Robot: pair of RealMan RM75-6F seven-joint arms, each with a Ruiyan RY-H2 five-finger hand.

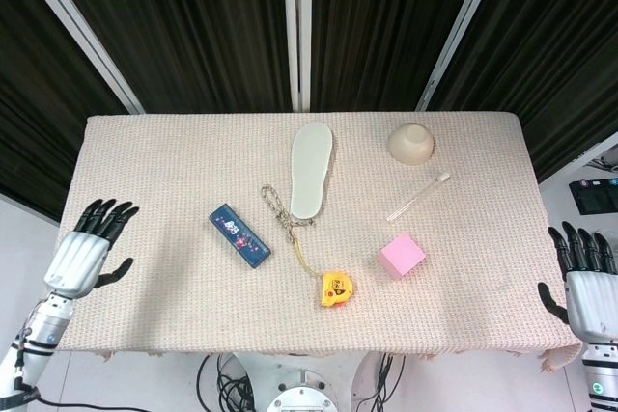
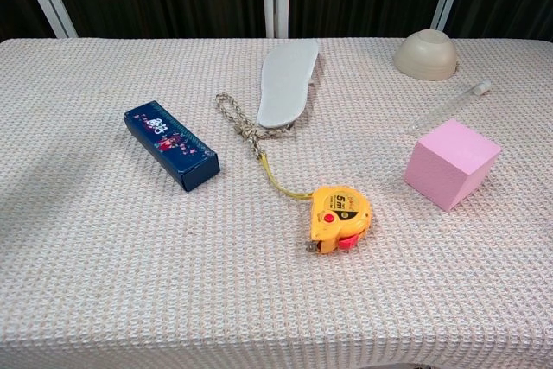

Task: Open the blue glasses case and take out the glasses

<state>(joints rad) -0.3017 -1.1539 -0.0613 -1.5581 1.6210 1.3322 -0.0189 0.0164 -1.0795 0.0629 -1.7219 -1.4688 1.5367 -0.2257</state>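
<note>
The blue glasses case is seen lying closed on the woven tablecloth, left of centre, angled, well apart from both hands. The left hand is held over the left edge, fingers spread, empty. The right hand is raised beside the right edge, seemingly spread and empty, partly cropped. A yellow tape measure lies nearby.

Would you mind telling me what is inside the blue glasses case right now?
Nothing inside shows: the blue rectangular glasses case lies closed on the woven tablecloth, so its lid hides any contents.
</note>
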